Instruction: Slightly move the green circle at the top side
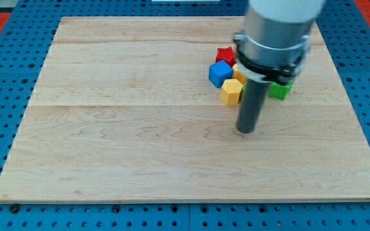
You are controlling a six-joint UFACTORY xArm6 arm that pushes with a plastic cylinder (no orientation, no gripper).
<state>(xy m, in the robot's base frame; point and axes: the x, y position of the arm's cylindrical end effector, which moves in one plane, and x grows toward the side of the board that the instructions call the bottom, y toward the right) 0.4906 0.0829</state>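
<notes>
The tool's tip, a bare rod holding nothing, rests below the green block, positioned to nudge it upward.

The blocks lay clustered in the upper right part of the tabletop. The red star sat nearest the view's top, with the blue cube just below it and touching it. The yellow hexagon lay just below and to the right of the cube. The green block sat further to the view's right, partly hidden behind the arm. My tip rested below the cluster, nearest the hexagon but apart from it.
</notes>
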